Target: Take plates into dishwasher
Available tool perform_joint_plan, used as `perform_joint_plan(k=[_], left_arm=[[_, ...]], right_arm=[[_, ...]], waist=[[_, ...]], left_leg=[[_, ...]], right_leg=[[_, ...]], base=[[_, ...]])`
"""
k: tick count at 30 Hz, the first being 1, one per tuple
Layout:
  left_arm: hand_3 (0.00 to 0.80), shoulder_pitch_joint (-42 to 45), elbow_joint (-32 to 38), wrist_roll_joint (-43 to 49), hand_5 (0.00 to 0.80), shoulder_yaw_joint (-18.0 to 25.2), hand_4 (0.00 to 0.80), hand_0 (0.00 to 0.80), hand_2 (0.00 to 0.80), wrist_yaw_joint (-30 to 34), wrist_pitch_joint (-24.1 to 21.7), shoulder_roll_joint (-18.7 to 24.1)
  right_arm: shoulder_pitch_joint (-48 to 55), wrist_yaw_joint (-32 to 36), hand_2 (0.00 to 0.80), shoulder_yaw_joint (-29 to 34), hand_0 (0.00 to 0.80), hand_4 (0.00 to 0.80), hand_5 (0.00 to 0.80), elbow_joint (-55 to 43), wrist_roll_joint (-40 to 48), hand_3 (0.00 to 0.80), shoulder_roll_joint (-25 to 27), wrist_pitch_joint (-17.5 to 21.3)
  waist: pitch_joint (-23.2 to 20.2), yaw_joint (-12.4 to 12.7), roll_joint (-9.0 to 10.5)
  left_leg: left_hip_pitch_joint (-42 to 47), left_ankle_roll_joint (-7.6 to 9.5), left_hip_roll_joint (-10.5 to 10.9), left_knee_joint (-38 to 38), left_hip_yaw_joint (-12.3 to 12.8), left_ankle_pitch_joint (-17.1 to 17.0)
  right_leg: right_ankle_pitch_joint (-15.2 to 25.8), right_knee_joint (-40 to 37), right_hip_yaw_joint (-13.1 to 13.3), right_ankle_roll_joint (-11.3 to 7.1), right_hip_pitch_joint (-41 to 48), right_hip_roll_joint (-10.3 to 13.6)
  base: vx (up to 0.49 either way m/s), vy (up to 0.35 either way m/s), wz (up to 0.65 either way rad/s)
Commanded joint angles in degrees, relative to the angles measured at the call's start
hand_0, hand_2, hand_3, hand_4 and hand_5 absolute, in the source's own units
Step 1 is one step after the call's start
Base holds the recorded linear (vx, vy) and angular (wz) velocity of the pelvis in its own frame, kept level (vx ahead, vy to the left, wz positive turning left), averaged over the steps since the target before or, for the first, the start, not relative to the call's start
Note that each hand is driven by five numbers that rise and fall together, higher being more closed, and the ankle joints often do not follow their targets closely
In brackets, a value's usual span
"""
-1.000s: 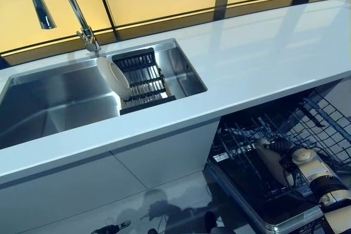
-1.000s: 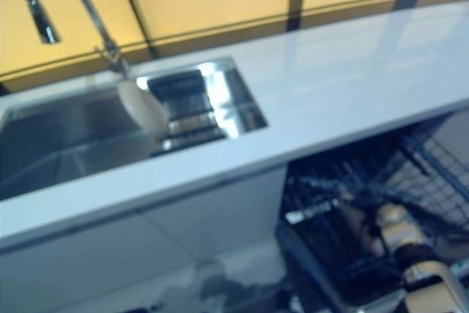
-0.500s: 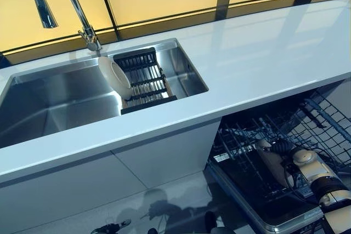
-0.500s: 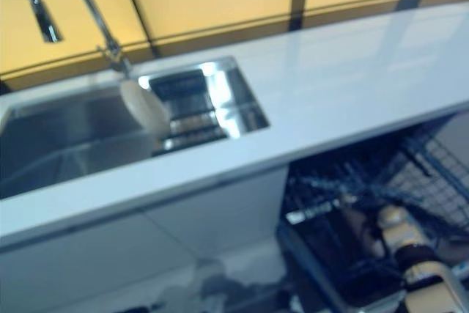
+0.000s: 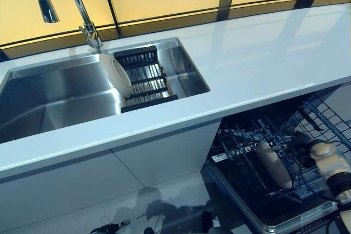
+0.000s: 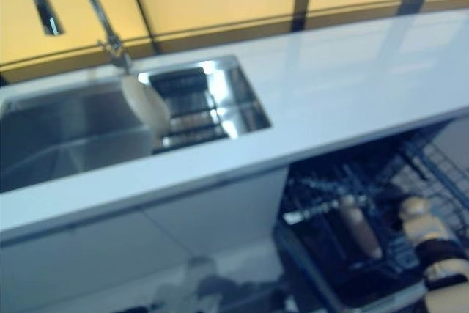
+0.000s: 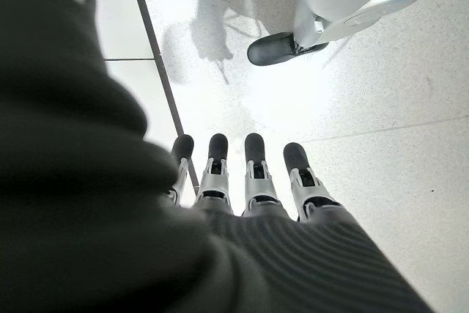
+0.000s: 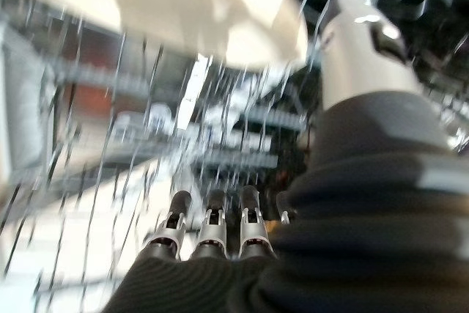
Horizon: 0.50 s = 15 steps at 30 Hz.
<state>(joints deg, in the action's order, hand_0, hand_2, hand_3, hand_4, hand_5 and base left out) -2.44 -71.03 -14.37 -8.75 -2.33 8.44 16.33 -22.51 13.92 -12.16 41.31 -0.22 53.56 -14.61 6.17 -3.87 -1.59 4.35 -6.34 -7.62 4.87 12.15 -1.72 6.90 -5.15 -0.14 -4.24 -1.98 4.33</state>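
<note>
A cream plate [image 5: 272, 164] stands on edge in the open dishwasher's lower wire rack [image 5: 237, 142], below the counter at the right. My right hand [image 5: 300, 140] is just to the right of it, over the rack. In the right wrist view its fingers [image 8: 209, 218] are straight and hold nothing, with the plate [image 8: 220, 12] apart from them. A second cream plate [image 5: 115, 75] leans upright in the black dish rack [image 5: 145, 78] inside the sink. My left hand [image 7: 234, 181] shows in its wrist view and at the bottom edge of the left eye view, fingers straight, pointing at the floor.
The steel sink [image 5: 55, 97] with its tall faucet [image 5: 82, 15] is at the left. The white counter [image 5: 263, 58] runs across above the dishwasher. White cabinet fronts [image 5: 109, 184] stand below the sink.
My right hand has let go of the plate in the dishwasher rack and drawn back to the right. The plate stays standing there. The camera has shifted slightly.
</note>
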Motion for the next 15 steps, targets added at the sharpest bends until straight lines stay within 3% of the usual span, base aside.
perform_joint_plan(k=[1,8,15], left_arm=[[0.0,-1.98,-2.03,0.48,0.0,-0.7,0.0,0.0,0.0,-0.65,0.21,3.47],[0.0,-1.41,-3.01,0.11,0.0,-0.4,0.0,0.0,0.0,-0.46,-0.22,3.77],[0.0,-1.02,-3.91,-0.89,0.0,-1.31,0.0,0.0,0.0,-0.77,-1.27,4.54]], right_arm=[[-6.26,0.52,0.0,1.22,0.0,0.0,0.0,0.75,2.75,0.0,4.37,-0.49],[-13.45,10.24,0.0,0.99,0.0,0.0,0.0,4.34,3.78,0.0,16.89,-3.92],[-30.51,6.95,0.0,-9.97,0.0,0.0,0.0,9.23,2.03,0.0,25.58,1.87]], waist=[[-0.44,-0.9,5.19],[-1.94,-1.3,7.18],[-3.21,-0.63,8.73]], left_leg=[[0.52,1.63,0.55,0.13,-3.01,1.2],[1.04,1.52,0.3,0.13,-2.51,1.29],[1.33,1.3,0.18,0.13,-2.84,1.03]], right_leg=[[-0.13,0.15,-1.16,-3.31,1.17,3.55],[-0.3,0.15,-0.71,-3.24,1.87,3.08],[-0.35,0.15,-0.93,-3.29,2.64,2.84]], base=[[0.0,0.0,0.0],[0.009,0.007,-0.01],[0.0,0.0,0.0]])
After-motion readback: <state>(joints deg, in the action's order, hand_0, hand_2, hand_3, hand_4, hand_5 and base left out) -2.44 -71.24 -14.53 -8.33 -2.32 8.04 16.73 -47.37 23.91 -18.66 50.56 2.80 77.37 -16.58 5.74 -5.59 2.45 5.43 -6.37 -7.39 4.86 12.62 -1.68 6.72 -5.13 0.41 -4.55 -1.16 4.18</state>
